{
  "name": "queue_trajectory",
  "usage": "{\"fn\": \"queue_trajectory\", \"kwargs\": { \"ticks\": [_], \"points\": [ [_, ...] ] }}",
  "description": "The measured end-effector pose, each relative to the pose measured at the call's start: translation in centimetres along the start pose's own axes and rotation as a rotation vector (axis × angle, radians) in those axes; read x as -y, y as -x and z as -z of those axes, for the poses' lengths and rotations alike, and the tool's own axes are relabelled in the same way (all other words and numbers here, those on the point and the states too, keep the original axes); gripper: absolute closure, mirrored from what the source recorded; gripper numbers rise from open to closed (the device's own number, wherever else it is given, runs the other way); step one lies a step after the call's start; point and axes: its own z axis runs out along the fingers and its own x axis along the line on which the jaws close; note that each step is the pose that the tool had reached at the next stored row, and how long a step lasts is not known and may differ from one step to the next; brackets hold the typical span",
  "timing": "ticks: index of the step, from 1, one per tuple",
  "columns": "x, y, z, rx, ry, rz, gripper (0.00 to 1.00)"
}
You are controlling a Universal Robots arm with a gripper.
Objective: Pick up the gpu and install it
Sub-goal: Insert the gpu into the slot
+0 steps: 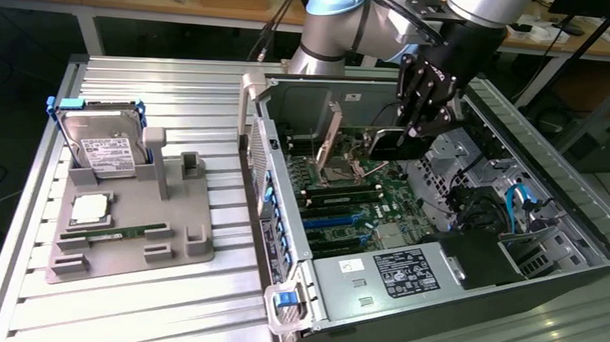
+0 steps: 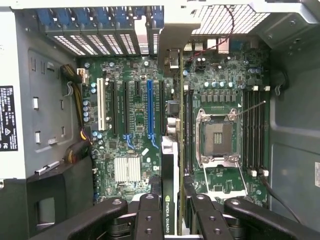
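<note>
**A:** Start with the exterior view. Where is the gripper [image 1: 418,134]?

**B:** Down inside the open computer case [image 1: 280,303], over the motherboard [image 1: 357,197]. Its jaws are clamped on the gpu [image 1: 396,144], a dark flat card held near the far end of the board.

**A:** Is the card touching the board?

**B:** I cannot tell from here; it looks to hang just above it.

**A:** What else is on the table [image 1: 127,317]?

**B:** On the exterior view's left, well apart from the case, a grey holder [image 1: 131,210] carries a hard drive [image 1: 103,143] standing upright and a green RAM stick [image 1: 126,231] lying flat.

**A:** And the wrist view?

**B:** The black fingers [image 2: 150,212] of the gripper [image 2: 172,206] press on both faces of the gpu [image 2: 170,167]. The card is seen edge-on, with a green-lettered label between the fingers and its silver bracket at the far end, by the case's rear wall.

**A:** How does it lie over the board?

**B:** It runs parallel to the expansion slots, between the blue slot [image 2: 149,107] and the processor socket [image 2: 217,134]. A ribbed heatsink [image 2: 127,169] sits beyond the blue slot. Whether the card's edge meets a slot is hidden beneath it.
</note>
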Motion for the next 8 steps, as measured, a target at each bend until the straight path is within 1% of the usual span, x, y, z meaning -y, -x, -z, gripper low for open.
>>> {"fn": "queue_trajectory", "kwargs": {
  "ticks": [4, 8],
  "points": [
    [0.02, -0.1, -0.60, 0.0017, 0.0000, 0.000, 0.73],
    [0.03, -0.2, -1.42, 0.0016, 0.0001, 0.000, 0.73]
  ]
}}
